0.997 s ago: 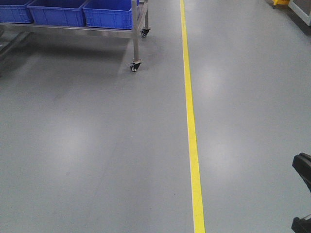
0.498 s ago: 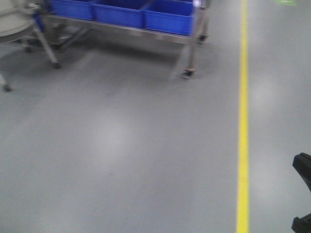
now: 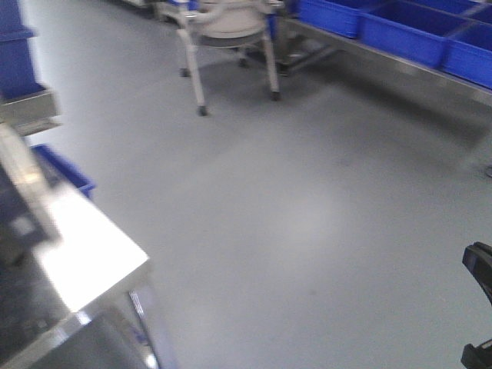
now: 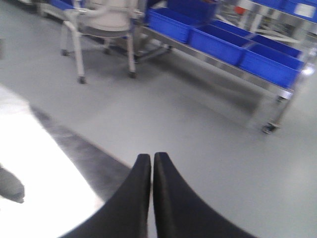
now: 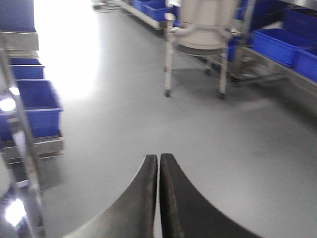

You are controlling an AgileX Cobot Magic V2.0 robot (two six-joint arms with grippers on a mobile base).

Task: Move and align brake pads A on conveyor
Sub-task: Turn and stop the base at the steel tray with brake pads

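Brake pads A only partly in view. We judge this the approach step, both arms' jaws closed, empty — next we need the conveyor within reach

The front-facing view looks forward from an elevated point and tilts down across the smooth grey floor. The corner of a shiny steel desk sits close at its lower left. The left wrist view looks low and forward along the black left gripper, whose fingers are pressed together at the bottom edge. The right wrist view does the same along the black right gripper. All three views share a pale chair on metal legs in the distance and the row of blue plastic bins near it.
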